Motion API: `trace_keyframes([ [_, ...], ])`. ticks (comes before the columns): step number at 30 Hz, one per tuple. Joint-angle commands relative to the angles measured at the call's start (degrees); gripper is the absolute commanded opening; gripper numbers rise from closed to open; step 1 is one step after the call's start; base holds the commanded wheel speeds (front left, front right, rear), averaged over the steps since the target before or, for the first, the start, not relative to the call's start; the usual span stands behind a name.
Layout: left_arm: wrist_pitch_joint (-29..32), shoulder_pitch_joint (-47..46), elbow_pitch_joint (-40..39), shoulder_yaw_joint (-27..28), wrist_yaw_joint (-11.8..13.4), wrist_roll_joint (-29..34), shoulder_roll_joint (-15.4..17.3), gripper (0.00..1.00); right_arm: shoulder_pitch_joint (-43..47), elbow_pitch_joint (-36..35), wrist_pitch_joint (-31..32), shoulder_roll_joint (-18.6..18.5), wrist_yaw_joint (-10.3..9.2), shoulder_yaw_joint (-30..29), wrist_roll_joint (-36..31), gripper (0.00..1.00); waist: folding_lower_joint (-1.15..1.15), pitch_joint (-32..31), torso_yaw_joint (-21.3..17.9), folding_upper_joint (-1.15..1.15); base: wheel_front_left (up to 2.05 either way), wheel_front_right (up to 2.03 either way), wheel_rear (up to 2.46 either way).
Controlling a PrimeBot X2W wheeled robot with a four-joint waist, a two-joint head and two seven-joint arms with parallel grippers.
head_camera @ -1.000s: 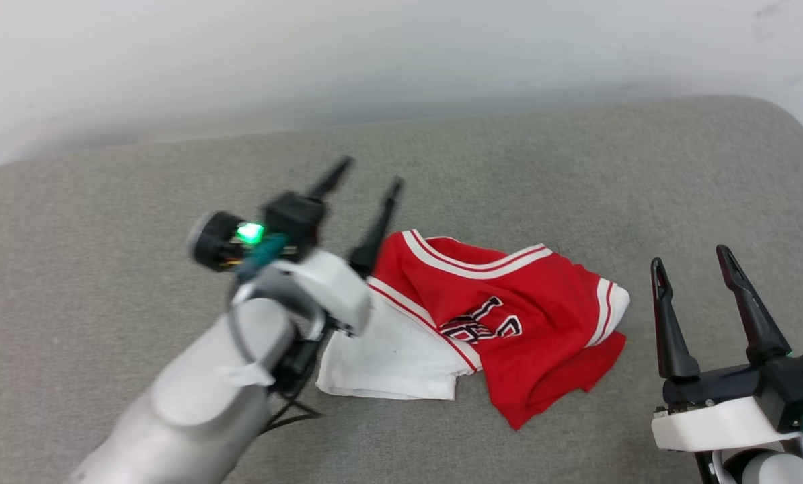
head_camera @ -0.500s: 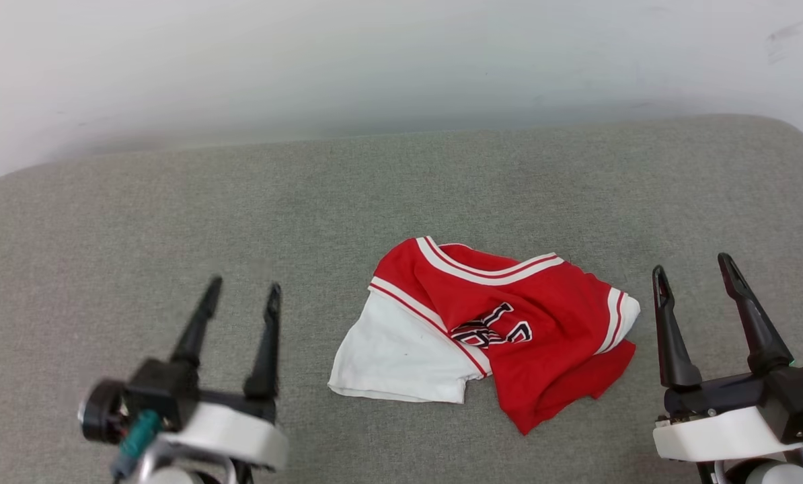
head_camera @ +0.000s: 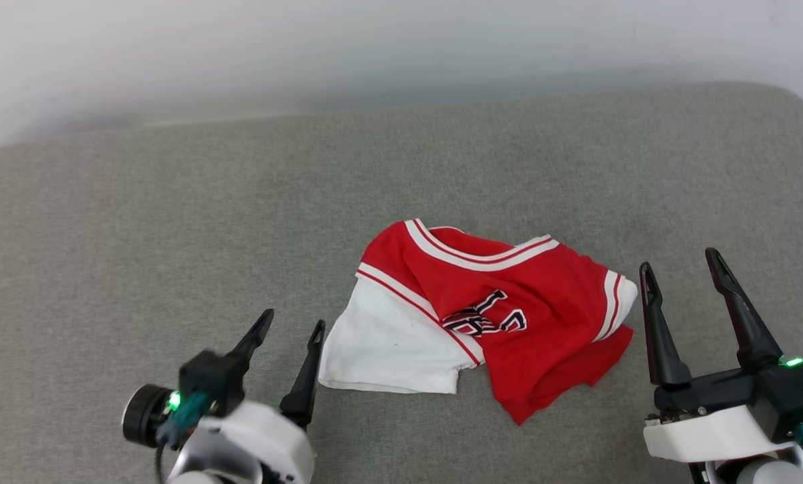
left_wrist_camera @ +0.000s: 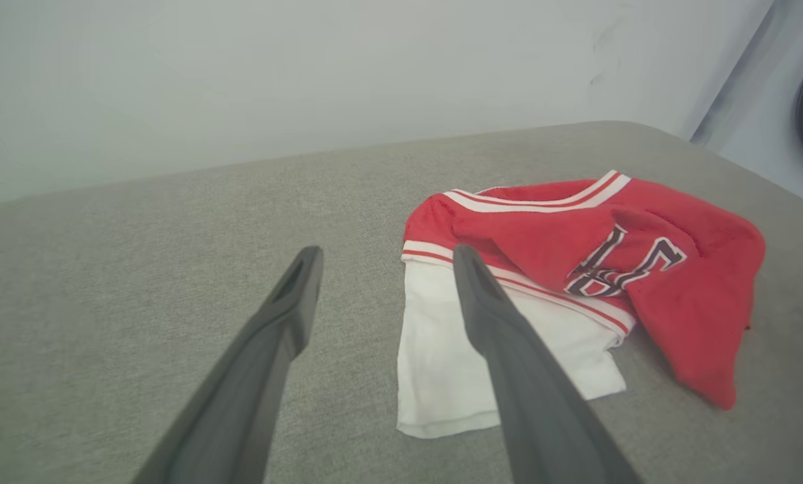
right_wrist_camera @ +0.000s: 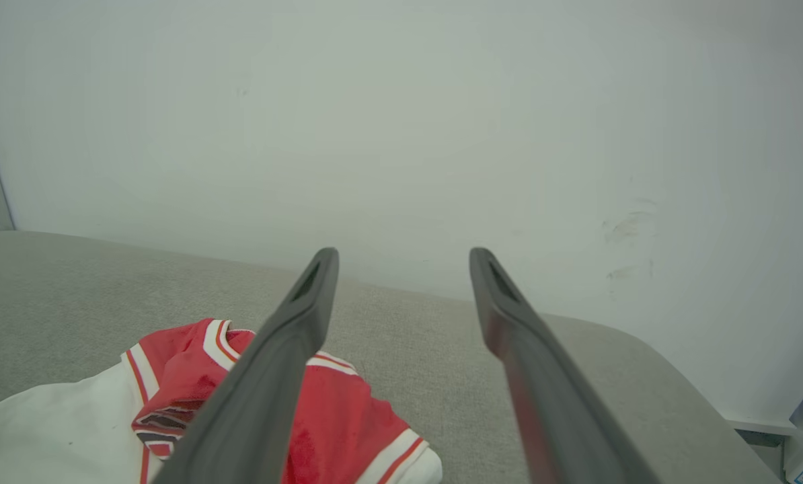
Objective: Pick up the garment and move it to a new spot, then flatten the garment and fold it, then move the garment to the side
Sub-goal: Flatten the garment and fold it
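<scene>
Head view: the left gripper [head_camera: 292, 321] has drawn back from the garment [head_camera: 509, 302] to the grey cushion's [head_camera: 139, 235] near edge, jaws wide and empty like the right gripper's [head_camera: 678, 262], leaving it crumpled right of centre; flattening looks next.

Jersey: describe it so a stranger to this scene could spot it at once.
A wide grey cushion runs along a white wall. Near its middle lies the crumpled jersey, between the left end effector and the right end effector. It alone is bright red, with a white sleeve.
</scene>
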Motion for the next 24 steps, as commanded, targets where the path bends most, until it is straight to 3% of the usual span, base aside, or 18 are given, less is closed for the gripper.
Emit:
trace_keyframes([
  [1,3.21,-1.63,-0.93,-0.20,-0.14,-0.85,-0.04,1.00,-0.61,-0.11,-0.09,0.11,-0.06,-0.02,-0.39,1.00,0.00,1.45,-0.38,0.00,0.00,0.00,0.00],
  [5,19.06,-3.69,-2.72,-3.20,-0.44,-1.27,3.06,1.00,-1.14,-0.24,-0.09,0.12,-0.05,0.54,-0.69,1.00,0.00,3.88,-0.90,0.00,0.00,0.00,0.00],
  [9,27.40,-5.82,-4.54,-3.74,0.05,-2.63,3.47,1.00,-1.96,-0.48,-0.09,0.09,-0.06,1.37,-0.60,1.00,0.00,6.21,-1.75,0.00,0.00,0.00,0.00],
  [14,32.93,-8.18,-3.74,-4.97,-0.09,-2.22,4.71,1.00,-3.22,-0.52,-0.09,0.10,-0.06,2.05,-0.73,1.00,0.00,8.47,-2.81,0.00,0.00,0.00,0.00],
  [20,34.20,-8.18,-0.09,-5.37,0.74,-1.77,4.84,1.00,-3.99,-0.67,-0.09,0.11,-0.06,1.92,-0.43,1.00,0.00,10.15,-3.46,0.00,0.00,0.00,0.00],
  [21,34.38,-7.98,0.81,-5.48,0.78,-1.75,5.04,0.79,-4.06,-0.71,-0.09,0.11,-0.06,1.86,-0.42,1.00,0.00,10.32,-3.49,0.00,0.00,0.00,0.00],
  [22,34.24,-7.79,1.68,-5.50,0.84,-1.82,5.09,0.33,-4.15,-0.73,-0.09,0.11,-0.06,1.79,-0.40,1.00,0.00,10.46,-3.50,0.00,0.00,0.00,0.00],
  [23,33.82,-7.62,2.43,-5.40,0.87,-1.96,5.02,0.00,-4.23,-0.73,-0.09,0.11,-0.06,1.73,-0.40,1.00,0.00,10.57,-3.49,0.00,0.00,0.00,0.00],
  [24,33.01,-7.60,3.03,-5.16,1.06,-2.00,4.84,0.00,-4.23,-0.66,-0.09,0.11,-0.06,1.66,-0.43,1.00,0.00,10.59,-3.44,0.00,0.00,0.00,0.00],
])
